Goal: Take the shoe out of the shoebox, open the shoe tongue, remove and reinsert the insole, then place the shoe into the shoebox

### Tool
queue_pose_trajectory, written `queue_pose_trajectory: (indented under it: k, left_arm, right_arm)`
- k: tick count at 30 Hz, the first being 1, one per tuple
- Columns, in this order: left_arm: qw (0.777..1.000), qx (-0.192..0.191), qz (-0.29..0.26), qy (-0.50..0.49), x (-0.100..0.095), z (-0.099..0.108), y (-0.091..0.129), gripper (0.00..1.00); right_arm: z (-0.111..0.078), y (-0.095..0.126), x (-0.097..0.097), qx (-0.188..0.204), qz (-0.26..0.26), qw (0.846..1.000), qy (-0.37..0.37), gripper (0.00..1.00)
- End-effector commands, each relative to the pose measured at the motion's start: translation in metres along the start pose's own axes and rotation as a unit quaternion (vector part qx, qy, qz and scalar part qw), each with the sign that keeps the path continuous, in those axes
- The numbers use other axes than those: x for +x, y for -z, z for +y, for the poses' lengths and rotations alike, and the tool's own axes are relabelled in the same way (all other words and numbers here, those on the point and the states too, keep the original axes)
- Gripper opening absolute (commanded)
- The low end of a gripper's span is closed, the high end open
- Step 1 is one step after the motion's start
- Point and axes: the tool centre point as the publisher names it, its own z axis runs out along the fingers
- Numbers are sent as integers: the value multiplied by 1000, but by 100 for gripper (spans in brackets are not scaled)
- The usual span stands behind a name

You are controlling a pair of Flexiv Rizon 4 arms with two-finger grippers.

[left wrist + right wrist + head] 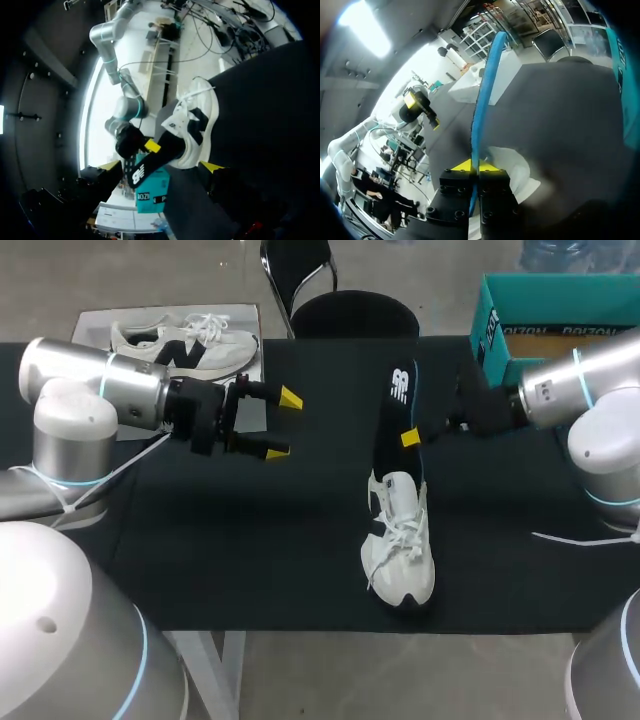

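Right gripper (475, 166) pinches the insole (395, 400) edge-on, fingers pressed on both faces. The white shoe (400, 545) lies just below it. Left gripper (282, 425) is spread, holding nothing, well apart from the shoe.

Our left arm (70, 390) and right arm (590, 385) are silver with thin blue rings — left claw (283, 425) and right claw (475, 166) black, yellow-tipped.

Matt cloth, satin shells
Matt black cloth over table (250, 540); white woven mesh on shoe (402, 550); dark fabric-faced insole (397, 425); smooth silver casing on left arm (125, 387).
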Motion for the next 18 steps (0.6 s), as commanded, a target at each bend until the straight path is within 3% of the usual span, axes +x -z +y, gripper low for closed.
queue_pose_trajectory:
  k: [1,18]
  left_arm:
    - [1000,0,1,-1,0,0,0,100]
    - [1000,0,1,-1,0,0,0,100]
  right_arm:
    - [-15,-1,6,-8,-2,1000,-4,0]
    - [-46,-17,15,9,15,1000,-22,0]
